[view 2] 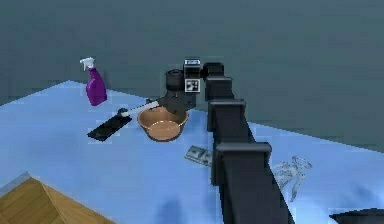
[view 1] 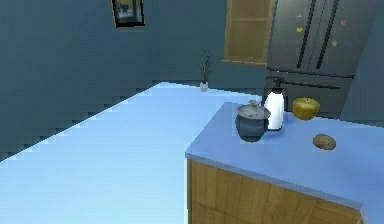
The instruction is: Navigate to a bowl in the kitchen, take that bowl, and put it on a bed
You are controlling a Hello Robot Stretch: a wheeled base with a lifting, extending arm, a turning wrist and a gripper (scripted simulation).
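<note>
A brown bowl [view 2: 163, 123] rests on the pale blue countertop [view 2: 120, 165] in the arm side view, left of the dark arm bar [view 2: 235, 150]. The gripper [view 2: 168, 98] is right at the bowl's far rim, with two white marker squares [view 2: 191, 78] to its right. I cannot tell whether it touches the bowl or whether it holds anything. In the forward view, a yellow apple [view 1: 305, 107] stands on a blue-topped island [view 1: 290, 160].
A purple spray bottle [view 2: 95, 82], a flat black thing [view 2: 107, 128] and a banknote-like paper [view 2: 197, 154] lie near the brown bowl. On the island stand a dark pot [view 1: 251, 120], a white bottle [view 1: 274, 104] and a brown lump [view 1: 324, 142]. A fridge [view 1: 315, 45] stands behind.
</note>
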